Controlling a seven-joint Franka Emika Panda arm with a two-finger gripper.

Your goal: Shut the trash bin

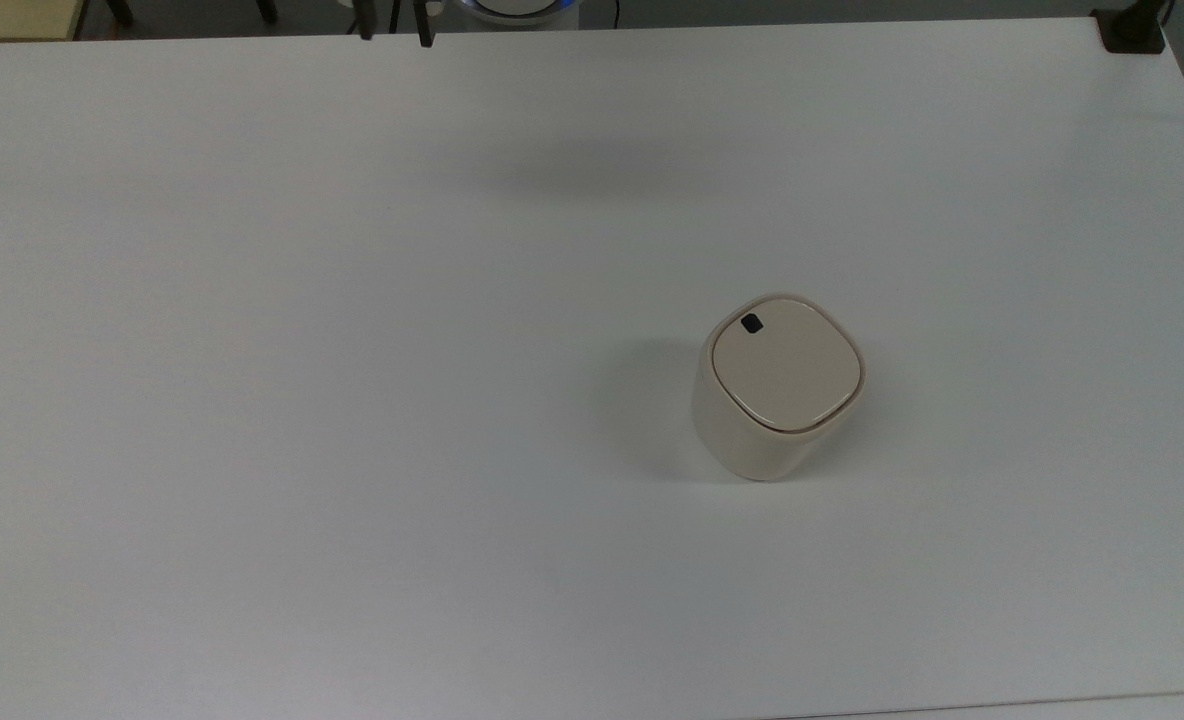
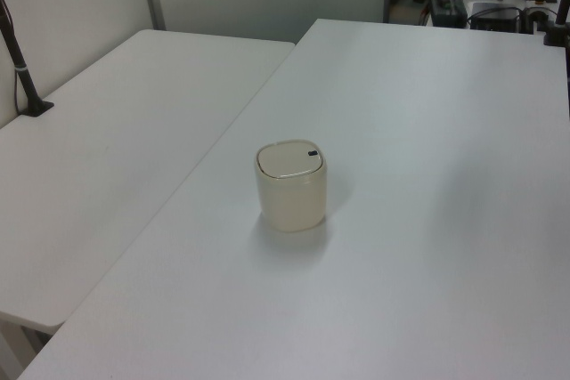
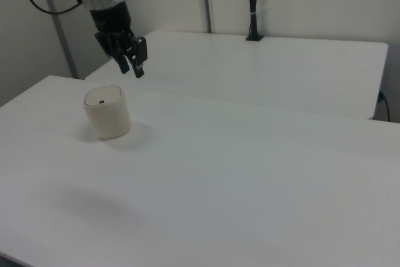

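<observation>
Bench (image 1: 352,400) surface runs white and bare from edge to edge, with wide room on all sides of the trash bin (image 1: 777,385). In the left view a second white bench (image 2: 116,157) butts against the first along a straight seam, and a dark post (image 2: 22,68) stands partway along its left edge.

The bin stands upright toward the top view's right, well in from every edge. In the right view the gripper (image 3: 136,65) hangs in the air above the bin (image 3: 107,112) and slightly toward the right view's right, apart from it, its two fingers spread with a gap between them and nothing held.

The bin (image 2: 291,184) is cream plastic, rounded-square on top and narrowing downward. Its lid (image 1: 785,365) lies flat and flush, a small black mark (image 1: 752,323) near one corner.
</observation>
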